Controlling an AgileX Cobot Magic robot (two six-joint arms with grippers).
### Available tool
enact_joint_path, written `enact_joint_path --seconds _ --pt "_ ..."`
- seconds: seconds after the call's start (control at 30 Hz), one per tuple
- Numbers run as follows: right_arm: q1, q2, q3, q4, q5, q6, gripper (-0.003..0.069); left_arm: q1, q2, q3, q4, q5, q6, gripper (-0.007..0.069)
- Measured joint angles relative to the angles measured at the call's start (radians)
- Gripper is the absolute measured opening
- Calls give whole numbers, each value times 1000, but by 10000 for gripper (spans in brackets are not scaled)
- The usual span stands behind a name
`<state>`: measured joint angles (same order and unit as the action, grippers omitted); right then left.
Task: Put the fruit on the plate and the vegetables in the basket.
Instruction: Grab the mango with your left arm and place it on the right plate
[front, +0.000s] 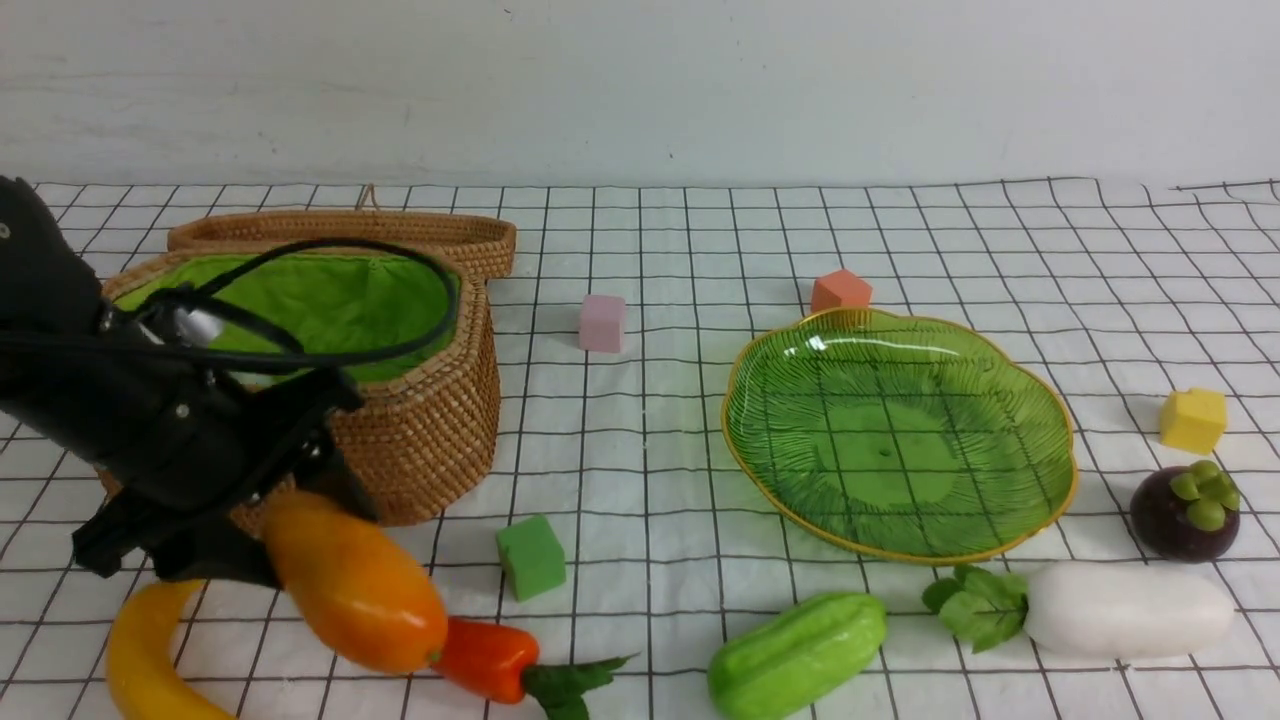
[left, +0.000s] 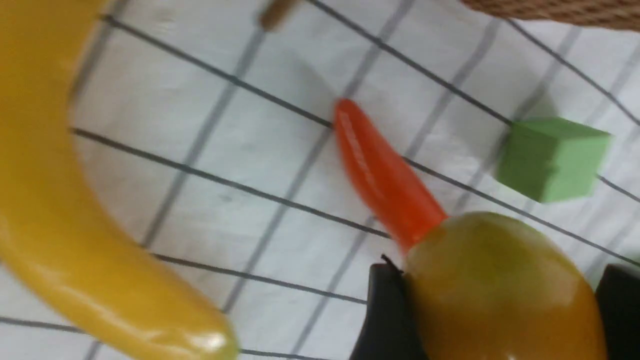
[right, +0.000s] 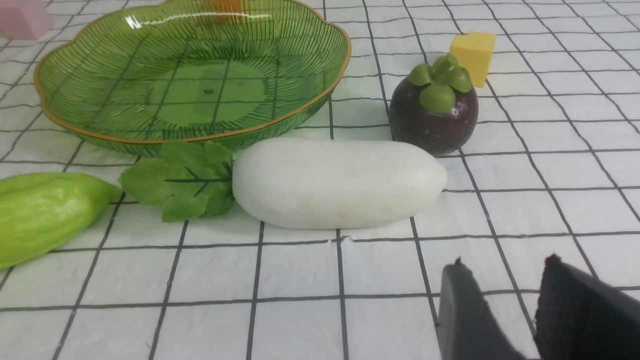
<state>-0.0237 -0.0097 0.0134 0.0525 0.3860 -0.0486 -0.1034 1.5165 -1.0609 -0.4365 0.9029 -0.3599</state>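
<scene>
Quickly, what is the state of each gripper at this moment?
Left gripper: closed on the mango.
Right gripper: jaws partly open, holding nothing.

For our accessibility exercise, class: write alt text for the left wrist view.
The left gripper holds a glossy mango over a checked cloth. An orange carrot lies behind it; a yellow banana and green cube lie nearby.

Front camera looks forward over the whole table; wrist cameras sit close, sharing its mango and plate.
</scene>
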Motion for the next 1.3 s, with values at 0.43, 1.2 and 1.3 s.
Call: enact_joint_path --seconds 0.43,1.2,1.3 --pt "0 0 0 0 0 0 244 -362 350 -590 -101 -73 46 481" --pt "0 0 0 0 0 0 244 -480 825 -1386 176 195 -78 671" --pt "0 0 0 0 0 0 244 -464 740 -1404 202 305 -15 663"
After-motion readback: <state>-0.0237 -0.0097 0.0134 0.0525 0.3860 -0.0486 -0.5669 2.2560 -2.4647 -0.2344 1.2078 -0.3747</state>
